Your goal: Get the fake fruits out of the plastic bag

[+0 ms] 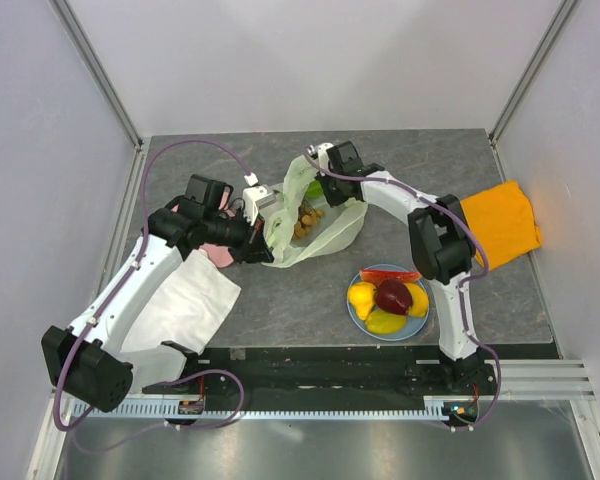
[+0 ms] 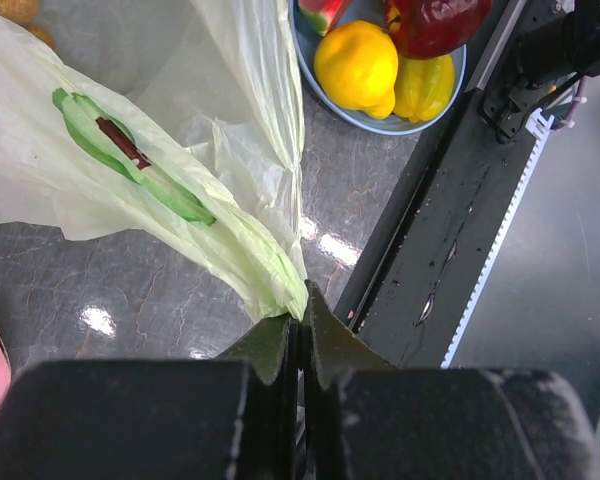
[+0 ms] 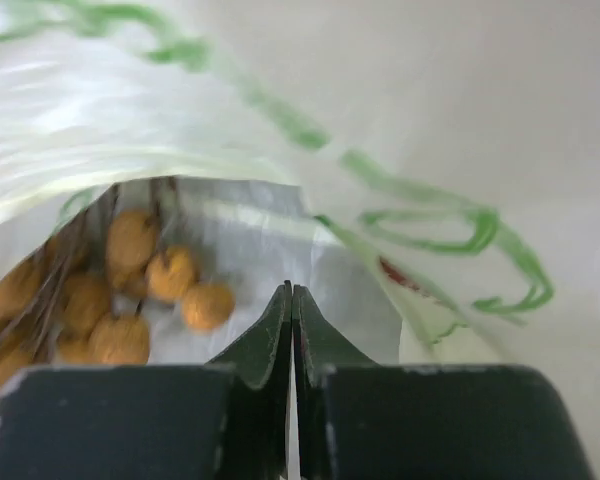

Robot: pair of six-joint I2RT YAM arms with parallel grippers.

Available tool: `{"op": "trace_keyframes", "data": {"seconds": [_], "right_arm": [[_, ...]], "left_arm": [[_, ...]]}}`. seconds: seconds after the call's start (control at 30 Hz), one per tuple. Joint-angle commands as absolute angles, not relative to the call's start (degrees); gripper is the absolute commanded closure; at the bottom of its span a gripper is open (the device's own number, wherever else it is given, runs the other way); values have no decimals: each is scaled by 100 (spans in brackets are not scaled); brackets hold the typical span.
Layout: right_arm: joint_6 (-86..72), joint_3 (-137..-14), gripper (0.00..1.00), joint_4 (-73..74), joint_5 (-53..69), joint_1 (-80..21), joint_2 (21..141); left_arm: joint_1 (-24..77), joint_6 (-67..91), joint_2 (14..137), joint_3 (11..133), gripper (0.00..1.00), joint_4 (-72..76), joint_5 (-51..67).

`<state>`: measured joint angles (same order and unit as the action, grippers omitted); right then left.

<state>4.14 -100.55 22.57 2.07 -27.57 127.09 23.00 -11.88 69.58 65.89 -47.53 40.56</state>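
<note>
Top view. Plastic bag (image 1: 330,232) mid-counter (image 1: 280,310), mouth spread between both arms. Left end effector (image 1: 264,252) pinched shut on near-left rim; right end effector (image 1: 311,163) closed at raised far rim. Brown fruit cluster (image 1: 305,218) inside bag. Light-blue plate (image 1: 353,315) just right of bag, carrying yellow fruits (image 1: 363,297) and dark red apple (image 1: 392,295).

Left wrist. Fingers (image 2: 275,345) clamped on bag edge, plate beyond at upper right.

Right wrist. Fingers (image 3: 272,330) pressed to a slit within bag mouth; brown cluster just beyond, left.

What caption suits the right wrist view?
Right fingers pinched shut at the mouth of the translucent pale-green plastic bag, small brown fake fruits inside.
</note>
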Motion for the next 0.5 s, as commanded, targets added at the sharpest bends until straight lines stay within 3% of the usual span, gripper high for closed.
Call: {"op": "trace_keyframes", "data": {"seconds": [0.0, 0.1, 0.13, 0.17, 0.27, 0.37, 0.47], "right_arm": [[536, -9739, 97, 2189, 887, -2619, 11752], [326, -9860, 93, 2153, 984, -2628, 11733], [290, -9922, 85, 2153, 1010, -2628, 11864], [247, -9984, 63, 2119, 1019, -2628, 11944], [-402, -10230, 36, 1951, 537, -2619, 12312], [-1123, -10651, 19, 1960, 422, -2628, 12673], [-1704, -11012, 17, 2074, 578, -2619, 12884]], "left_arm": [[2338, -1125, 6794, 6513, 98, -4544, 4122], [2329, -1125, 6820, 6486, 98, -4544, 4166], [2338, -1134, 6829, 6486, 98, -4544, 4183], [2329, -1125, 6847, 6478, 98, -4535, 4201], [2329, -1125, 6873, 6469, 98, -4518, 4289], [2338, -1108, 6891, 6495, 98, -4535, 4368], [2355, -1046, 6917, 6565, 98, -4544, 4500]]}}
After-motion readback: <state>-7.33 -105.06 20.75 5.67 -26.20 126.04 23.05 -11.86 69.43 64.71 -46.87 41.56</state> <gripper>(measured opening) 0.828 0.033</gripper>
